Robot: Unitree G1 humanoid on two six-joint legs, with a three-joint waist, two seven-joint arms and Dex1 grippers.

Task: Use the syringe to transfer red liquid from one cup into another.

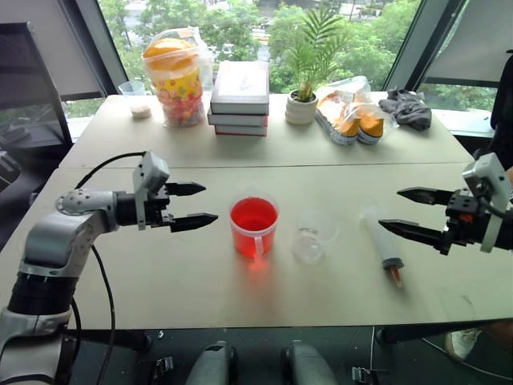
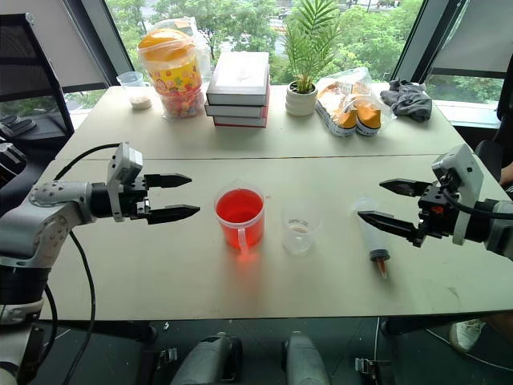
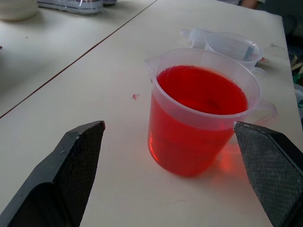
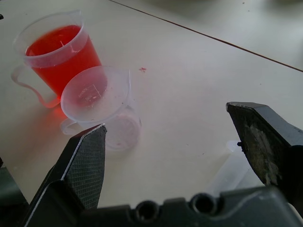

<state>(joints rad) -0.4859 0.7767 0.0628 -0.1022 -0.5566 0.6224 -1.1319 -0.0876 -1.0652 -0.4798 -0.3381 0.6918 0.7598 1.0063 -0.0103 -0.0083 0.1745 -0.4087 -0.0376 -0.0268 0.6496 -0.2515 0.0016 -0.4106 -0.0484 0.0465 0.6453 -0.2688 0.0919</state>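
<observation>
Overhead, pale double table (image 1: 200, 273) before greenery-filled windows (image 1: 240, 20).

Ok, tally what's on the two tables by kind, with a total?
Cups: 3 (red cup, empty cup, far cup)
Syringe: 1
Snack jar: 1
Books: 3
Potted plant: 1
Bagged shoes: 1 pair
Grey cloth: 1
Total: 11

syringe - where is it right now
The syringe lies flat on the table, toward the robot's right, between the small empty cup and the open right gripper, its orange tip nearest the robot.
</observation>
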